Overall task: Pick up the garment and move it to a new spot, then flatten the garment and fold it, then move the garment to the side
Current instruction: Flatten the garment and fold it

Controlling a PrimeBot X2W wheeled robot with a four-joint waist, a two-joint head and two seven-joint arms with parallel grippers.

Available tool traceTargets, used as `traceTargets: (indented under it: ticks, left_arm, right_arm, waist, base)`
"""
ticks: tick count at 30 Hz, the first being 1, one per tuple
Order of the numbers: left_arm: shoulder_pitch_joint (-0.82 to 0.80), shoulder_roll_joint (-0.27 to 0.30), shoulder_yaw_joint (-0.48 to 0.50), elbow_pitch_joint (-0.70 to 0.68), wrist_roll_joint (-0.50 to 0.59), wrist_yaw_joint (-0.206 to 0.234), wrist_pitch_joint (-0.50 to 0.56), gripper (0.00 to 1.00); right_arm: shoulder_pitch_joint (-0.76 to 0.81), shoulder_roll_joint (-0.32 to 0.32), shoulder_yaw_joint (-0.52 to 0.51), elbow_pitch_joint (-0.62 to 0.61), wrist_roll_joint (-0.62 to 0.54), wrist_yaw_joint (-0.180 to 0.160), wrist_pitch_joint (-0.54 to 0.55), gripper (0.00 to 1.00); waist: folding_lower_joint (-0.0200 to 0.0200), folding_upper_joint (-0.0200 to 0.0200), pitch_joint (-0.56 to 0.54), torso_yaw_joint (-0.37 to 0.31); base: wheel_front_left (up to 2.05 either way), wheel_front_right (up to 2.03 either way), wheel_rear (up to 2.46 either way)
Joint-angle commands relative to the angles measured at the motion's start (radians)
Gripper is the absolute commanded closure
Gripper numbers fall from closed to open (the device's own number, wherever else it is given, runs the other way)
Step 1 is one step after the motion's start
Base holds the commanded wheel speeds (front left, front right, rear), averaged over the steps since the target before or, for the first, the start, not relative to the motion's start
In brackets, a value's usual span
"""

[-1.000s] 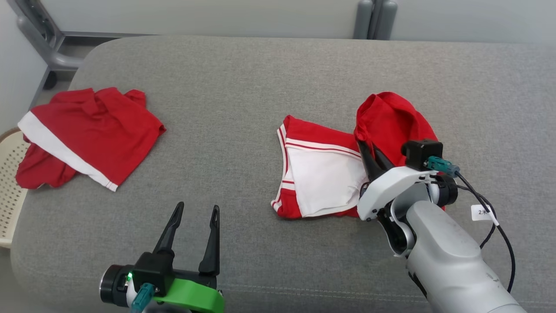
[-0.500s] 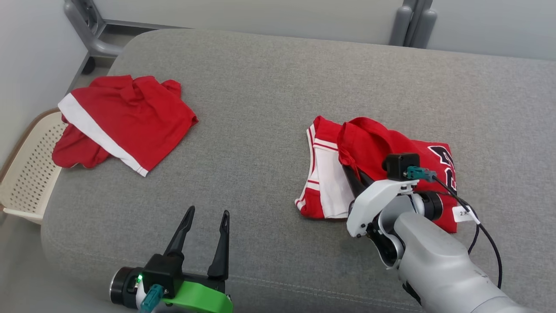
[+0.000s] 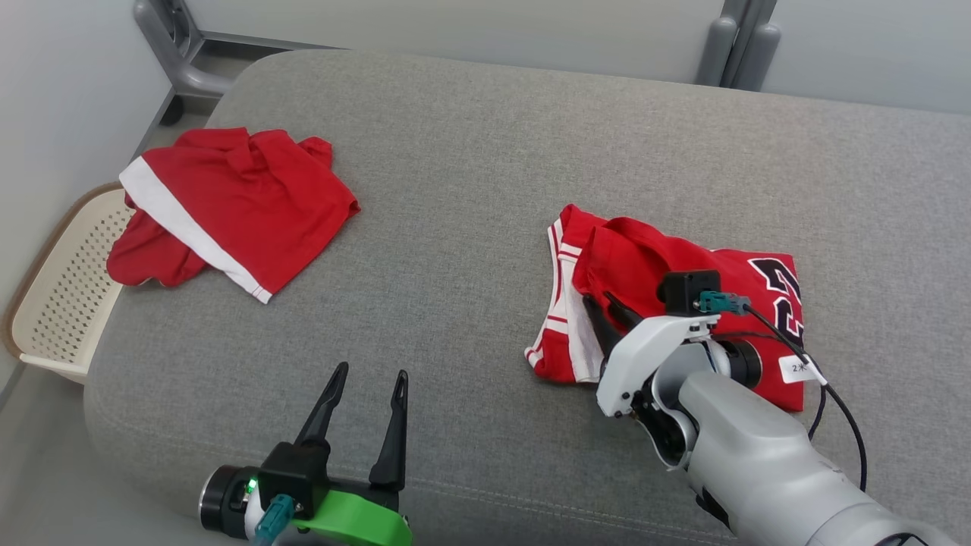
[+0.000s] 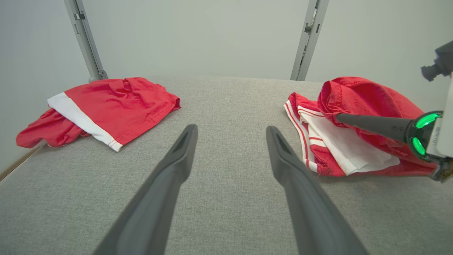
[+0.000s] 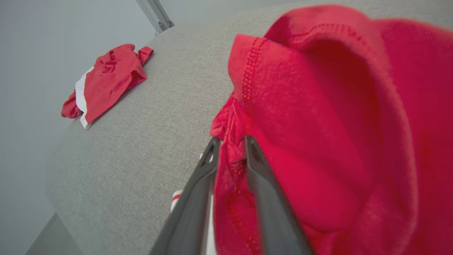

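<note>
L gripper wide apart over grey couch; garment right, R gripper at its fold; 2nd red garment far left.

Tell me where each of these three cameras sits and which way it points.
Head view: on the robot's head, looking down at the grey cushion; left jaws, right jaws and pale right forearm show.
Left wrist view: on the left wrist, looking low across the cushion along the open left jaws; right jaws enter at right.
Right wrist view: on the right wrist, close on the red jersey, cloth between the right jaws.
Shared: all three show the jersey and the other red garment.
</note>
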Motion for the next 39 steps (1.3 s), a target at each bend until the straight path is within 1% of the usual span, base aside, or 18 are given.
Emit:
traceTargets:
  ticks: [1,4,7,10,15,16,20,25,29,33,39]
  left_arm:
    - [-0.008,0.001,0.006,0.002,-0.001,0.003,-0.002,0.00]
    - [0.004,0.001,0.020,0.001,0.003,0.011,-0.002,0.00]
    - [0.011,0.001,0.033,-0.012,0.004,0.017,-0.003,0.00]
    - [0.012,0.001,0.047,-0.022,-0.014,0.025,-0.002,0.00]
    - [0.009,0.001,0.066,-0.036,-0.058,0.046,-0.002,0.00]
    - [0.009,0.001,0.066,-0.036,-0.058,0.046,-0.002,0.00]
    - [0.005,0.001,0.086,-0.046,-0.088,0.063,-0.002,0.00]
    - [-0.002,0.001,0.097,-0.049,-0.101,0.070,-0.002,0.00]
    - [0.003,0.001,0.112,-0.052,-0.108,0.074,-0.003,0.00]
    - [0.017,0.001,0.122,-0.056,-0.110,0.080,-0.002,0.00]
    - [0.053,0.001,0.136,-0.067,-0.105,0.081,-0.002,0.00]
  right_arm:
    - [-0.017,-0.001,0.017,-0.019,0.024,-0.001,-0.007,0.00]
    - [-0.030,-0.001,0.036,-0.075,0.041,-0.001,-0.007,0.00]
    - [-0.039,-0.003,0.006,-0.135,0.005,-0.001,-0.007,0.00]
    - [-0.027,-0.003,-0.058,-0.185,-0.072,-0.001,-0.007,0.00]
    - [0.032,-0.002,-0.209,-0.250,-0.261,-0.001,-0.007,0.00]
    - [0.032,-0.002,-0.209,-0.250,-0.261,-0.001,-0.007,0.00]
    - [0.108,-0.001,-0.317,-0.326,-0.390,-0.001,-0.007,0.00]
    - [0.235,-0.001,-0.434,-0.471,-0.467,-0.001,-0.007,0.00]
    - [0.334,-0.001,-0.504,-0.577,-0.530,-0.001,-0.007,0.00]
    - [0.423,-0.001,-0.537,-0.656,-0.592,-0.001,-0.007,0.00]
    - [0.562,-0.002,-0.569,-0.739,-0.654,-0.001,-0.007,0.00]
  waist:
    - [0.0000,0.0000,-0.001,-0.005]
    - [0.0000,0.0000,-0.007,-0.025]
    - [0.0000,0.0000,-0.012,-0.059]
    - [0.0000,0.0000,-0.017,-0.104]
    - [0.0000,0.0000,-0.023,-0.184]
    - [0.0000,0.0000,-0.023,-0.184]
    - [0.0000,0.0000,-0.024,-0.243]
    - [0.0000,0.0000,-0.028,-0.299]
    - [0.0000,0.0000,-0.029,-0.338]
    - [0.0000,0.0000,-0.035,-0.365]
    - [0.0000,0.0000,-0.062,-0.384]
  base:
    - [0.00,0.00,0.00]
    - [0.00,0.00,0.00]
    - [0.00,0.00,0.00]
    - [0.00,0.00,0.00]
    - [0.00,0.00,0.00]
    - [0.00,0.00,0.00]
    - [0.00,0.00,0.00]
    - [0.00,0.00,0.00]
    - [0.00,0.00,0.00]
    - [0.00,0.00,0.00]
    - [0.00,0.00,0.00]
